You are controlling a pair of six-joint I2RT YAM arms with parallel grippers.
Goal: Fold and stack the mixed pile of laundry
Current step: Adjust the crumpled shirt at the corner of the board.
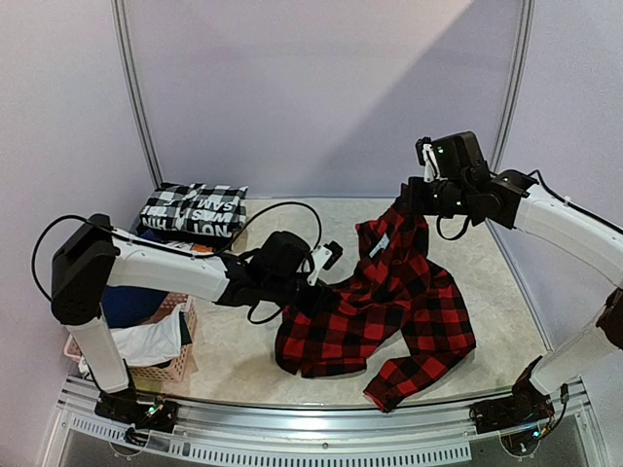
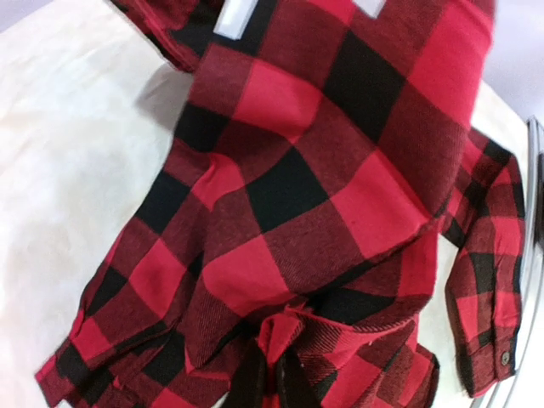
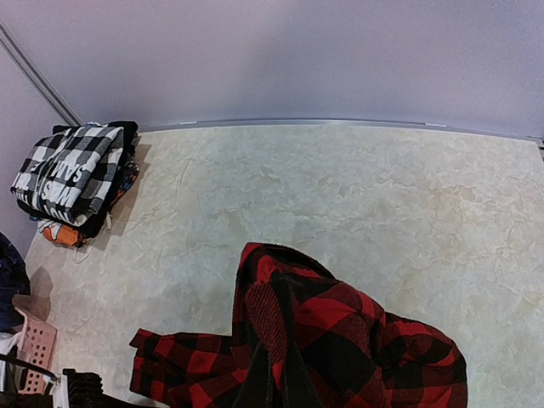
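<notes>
The red-and-black plaid shirt (image 1: 394,302) hangs between both grippers over the table's middle. My left gripper (image 1: 310,289) is shut on a pinch of its fabric (image 2: 289,340) at the shirt's left side, low near the table. My right gripper (image 1: 409,202) is shut on the shirt's upper edge (image 3: 289,340) and holds it raised at the back right. A sleeve (image 1: 409,375) trails toward the front edge. A folded stack topped by a black-and-white checked printed piece (image 1: 195,210) lies at the back left; it also shows in the right wrist view (image 3: 72,170).
A pink lattice basket (image 1: 161,362) at the front left holds white and blue garments. An orange item (image 3: 58,231) sticks out under the folded stack. Metal frame rails (image 1: 136,97) run up the back corners and along the front edge.
</notes>
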